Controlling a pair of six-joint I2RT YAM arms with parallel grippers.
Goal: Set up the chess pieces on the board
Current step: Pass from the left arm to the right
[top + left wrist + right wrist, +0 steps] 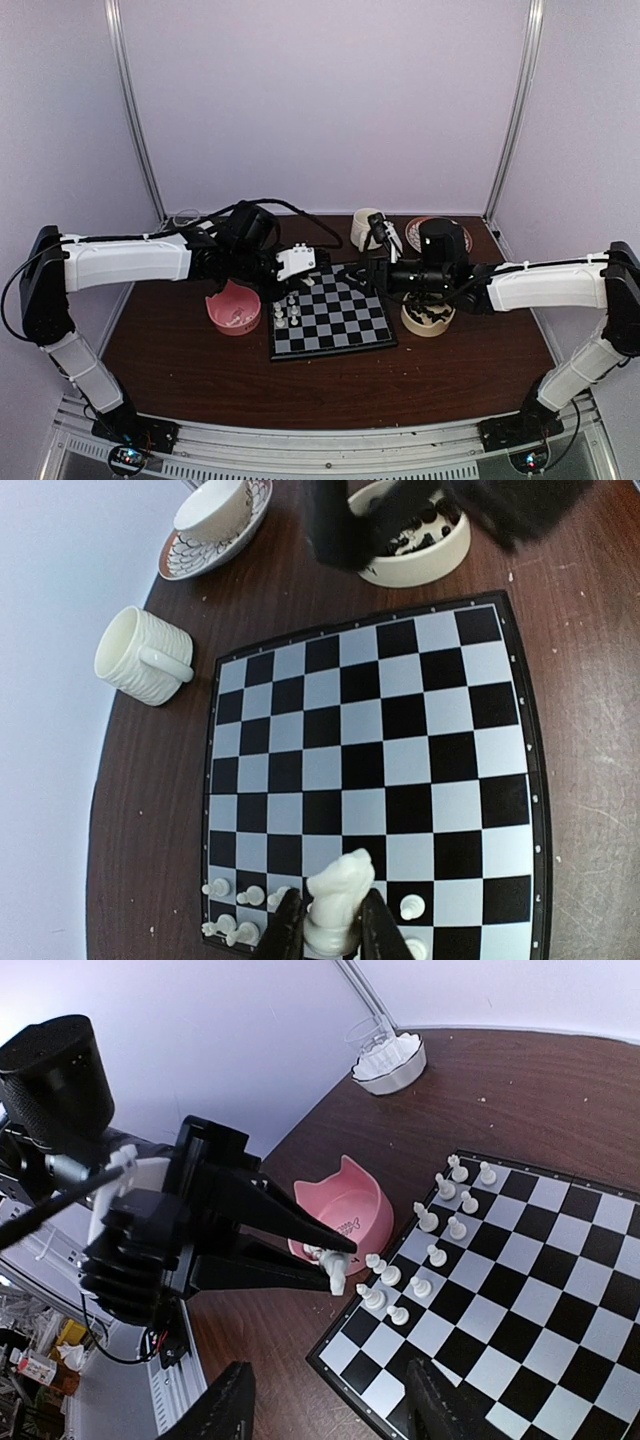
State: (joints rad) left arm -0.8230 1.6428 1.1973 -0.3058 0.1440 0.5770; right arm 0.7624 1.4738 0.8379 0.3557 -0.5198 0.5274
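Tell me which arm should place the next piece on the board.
Left. The left hand grips a white knight above the board's left side, next to the white pieces standing there. The right hand is open and holds nothing.

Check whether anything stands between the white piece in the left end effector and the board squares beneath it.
Nothing visible does. The left end effector holds the white piece above the board, with no piece seen under it. Already placed pieces stand close on both sides, leaving little room.
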